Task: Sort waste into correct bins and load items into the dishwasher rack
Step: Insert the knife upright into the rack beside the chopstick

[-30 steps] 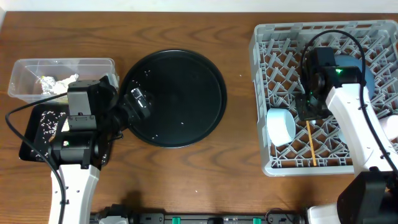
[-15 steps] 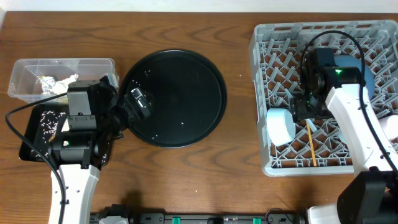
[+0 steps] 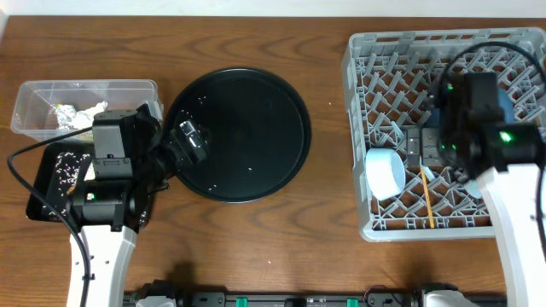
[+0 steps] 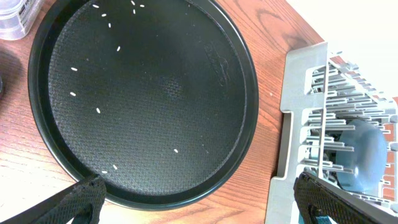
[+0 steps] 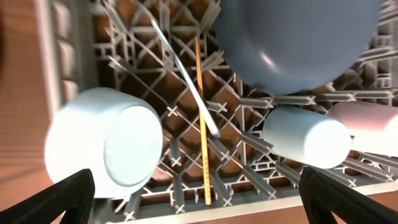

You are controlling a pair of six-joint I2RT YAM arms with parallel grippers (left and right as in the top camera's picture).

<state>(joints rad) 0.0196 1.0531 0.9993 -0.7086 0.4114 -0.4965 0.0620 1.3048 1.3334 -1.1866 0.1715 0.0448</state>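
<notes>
The right gripper (image 5: 205, 199) has drawn back above the grey pegged plastic rack (image 3: 357, 94), jaws spread and empty. Inside lie one thin wooden chopstick (image 5: 201, 124), one glossy white spoon (image 5: 186, 81), one light blue bowl (image 5: 106, 149), one round blue plate (image 5: 292, 37), and two cups, pale blue (image 5: 305, 140) and pink (image 5: 367, 121). The left gripper (image 4: 208, 202) hangs open, holding nothing, over the textured round black tray (image 4: 149, 93).

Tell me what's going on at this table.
Two robot arms are clearing up. The right gripper hangs open over the dishwasher rack, which already holds the light blue bowl, blue plate, pale blue cup, pink cup, white spoon and chopstick. The left gripper is open at the round black tray, which holds a few rice grains.
</notes>
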